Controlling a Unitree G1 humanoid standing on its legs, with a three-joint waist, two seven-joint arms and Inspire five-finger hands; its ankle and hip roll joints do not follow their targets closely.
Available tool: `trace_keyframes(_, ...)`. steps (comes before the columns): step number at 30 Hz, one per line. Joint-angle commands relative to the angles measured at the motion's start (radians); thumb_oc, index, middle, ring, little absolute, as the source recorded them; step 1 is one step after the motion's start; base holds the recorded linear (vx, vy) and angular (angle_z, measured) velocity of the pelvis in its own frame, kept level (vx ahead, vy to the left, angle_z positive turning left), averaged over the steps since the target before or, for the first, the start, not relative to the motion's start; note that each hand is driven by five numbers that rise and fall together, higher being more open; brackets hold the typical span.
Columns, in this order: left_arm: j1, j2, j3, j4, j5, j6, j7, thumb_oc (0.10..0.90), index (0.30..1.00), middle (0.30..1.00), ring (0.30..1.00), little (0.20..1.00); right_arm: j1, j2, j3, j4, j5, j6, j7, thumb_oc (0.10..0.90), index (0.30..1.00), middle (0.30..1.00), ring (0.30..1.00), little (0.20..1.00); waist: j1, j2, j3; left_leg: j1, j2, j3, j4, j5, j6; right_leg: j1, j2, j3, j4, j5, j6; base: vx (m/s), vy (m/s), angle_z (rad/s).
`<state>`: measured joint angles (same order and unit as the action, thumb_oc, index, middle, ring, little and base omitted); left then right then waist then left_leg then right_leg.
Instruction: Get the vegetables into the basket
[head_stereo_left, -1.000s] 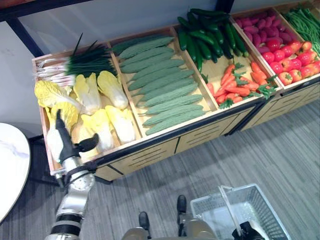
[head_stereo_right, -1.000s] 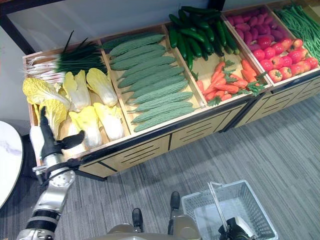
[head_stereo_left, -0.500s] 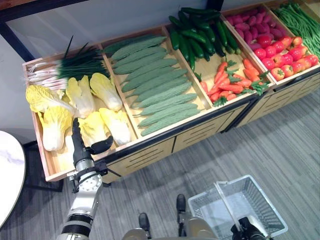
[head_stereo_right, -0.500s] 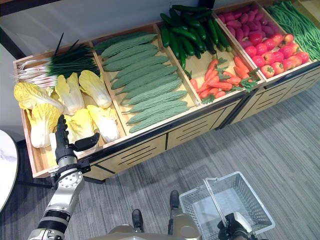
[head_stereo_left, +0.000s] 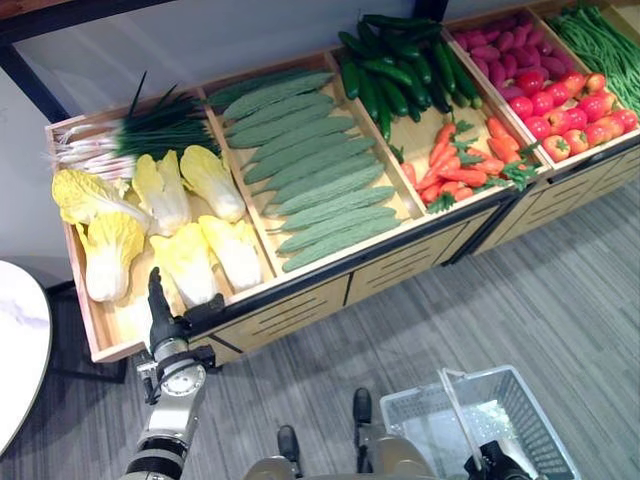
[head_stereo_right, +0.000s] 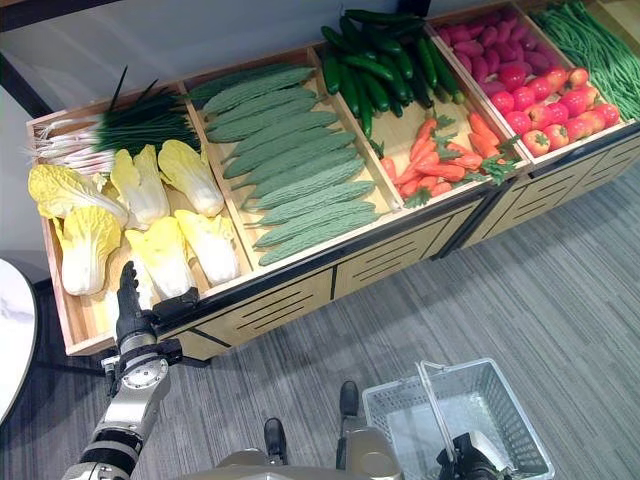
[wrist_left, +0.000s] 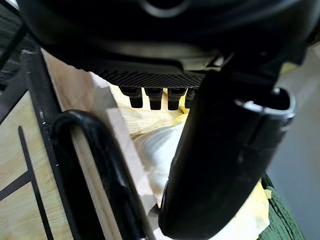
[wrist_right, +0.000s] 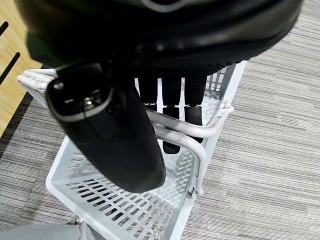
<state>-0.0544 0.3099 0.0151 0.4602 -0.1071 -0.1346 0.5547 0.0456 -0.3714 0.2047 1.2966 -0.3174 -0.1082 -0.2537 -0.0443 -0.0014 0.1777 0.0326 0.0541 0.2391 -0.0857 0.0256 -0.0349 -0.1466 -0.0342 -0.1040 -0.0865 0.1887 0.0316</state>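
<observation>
grey carpet under wooden produce bins (head_stereo_left: 330, 275); left hand (head_stereo_left: 160, 315) open, right hand (wrist_right: 150, 100) curled on basket (wrist_right: 100, 200) handle.

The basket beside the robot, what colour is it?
The basket is white or pale grey; clearest in the right wrist view.

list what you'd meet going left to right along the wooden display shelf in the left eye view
pale yellow napa cabbages → long bumpy light green bitter gourds → orange carrots with green tops → red apples. The dark left hand sits at the shelf's front edge, below the cabbages.
</observation>
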Motion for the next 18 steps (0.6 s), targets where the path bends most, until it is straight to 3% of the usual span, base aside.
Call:
trace_keyframes(1, -0.121, 0.063, 0.018, 0.034, -0.026, -0.032, -0.002, 0.900, 1.000, 1.000, 1.000, 1.000, -0.005, -0.017, 0.067, 0.011, -0.018, 0.007, -0.013, 0.400, 0.300, 0.300, 0.300, 0.300, -0.021, -0.067, -0.036, -0.062, 0.047, -0.021, -0.002, 0.032, -0.062, 0.034, -0.091, 0.068, 0.014, -0.030, 0.104, 0.00, 0.009, -0.09)
trace_keyframes(8, -0.185, 0.064, 0.010, 0.089, -0.047, -0.001, 0.005, 0.900, 1.000, 1.000, 1.000, 1.000, -0.019, -0.015, 0.096, -0.006, -0.025, 0.013, 0.000, 0.400, 0.300, 0.300, 0.300, 0.300, -0.031, -0.073, -0.030, -0.076, 0.051, -0.011, -0.002, 0.035, -0.063, 0.011, -0.086, 0.077, 0.015, -0.023, 0.102, -0.01, 0.006, -0.05)
trace_keyframes(15, -0.216, 0.079, -0.022, 0.155, -0.050, 0.044, -0.059, 0.900, 1.000, 1.000, 1.000, 1.000, -0.039, -0.025, 0.107, -0.018, -0.025, 0.022, 0.007, 0.400, 0.300, 0.300, 0.300, 0.300, -0.037, -0.070, -0.021, -0.087, 0.054, -0.005, -0.002, 0.040, -0.064, -0.006, -0.083, 0.084, 0.018, -0.018, 0.102, 0.00, 0.005, -0.02)
trace_keyframes(16, -0.221, 0.087, -0.039, 0.174, -0.035, 0.064, -0.090, 0.722, 0.750, 0.750, 0.750, 0.750, -0.048, -0.026, 0.110, -0.023, -0.024, 0.024, 0.013, 0.400, 0.300, 0.300, 0.300, 0.300, -0.037, -0.068, -0.020, -0.090, 0.055, -0.004, -0.002, 0.041, -0.065, -0.010, -0.080, 0.086, 0.019, -0.018, 0.101, 0.00, 0.000, 0.00)
trace_keyframes(17, -0.225, 0.089, -0.045, 0.196, -0.027, 0.078, -0.101, 0.400, 0.300, 0.300, 0.300, 0.300, -0.053, -0.027, 0.112, -0.026, -0.024, 0.026, 0.015, 0.400, 0.300, 0.300, 0.300, 0.300, -0.039, -0.067, -0.018, -0.090, 0.056, -0.002, -0.002, 0.042, -0.065, -0.013, -0.080, 0.087, 0.019, -0.017, 0.101, 0.00, 0.000, 0.00)
trace_keyframes(18, -0.229, 0.093, -0.052, 0.211, -0.013, 0.087, -0.106, 0.400, 0.300, 0.300, 0.300, 0.300, -0.059, -0.028, 0.116, -0.029, -0.025, 0.027, 0.018, 0.400, 0.300, 0.300, 0.300, 0.300, -0.040, -0.067, -0.018, -0.092, 0.057, -0.001, -0.002, 0.042, -0.065, -0.016, -0.079, 0.089, 0.020, -0.017, 0.100, -0.01, 0.018, -0.03)
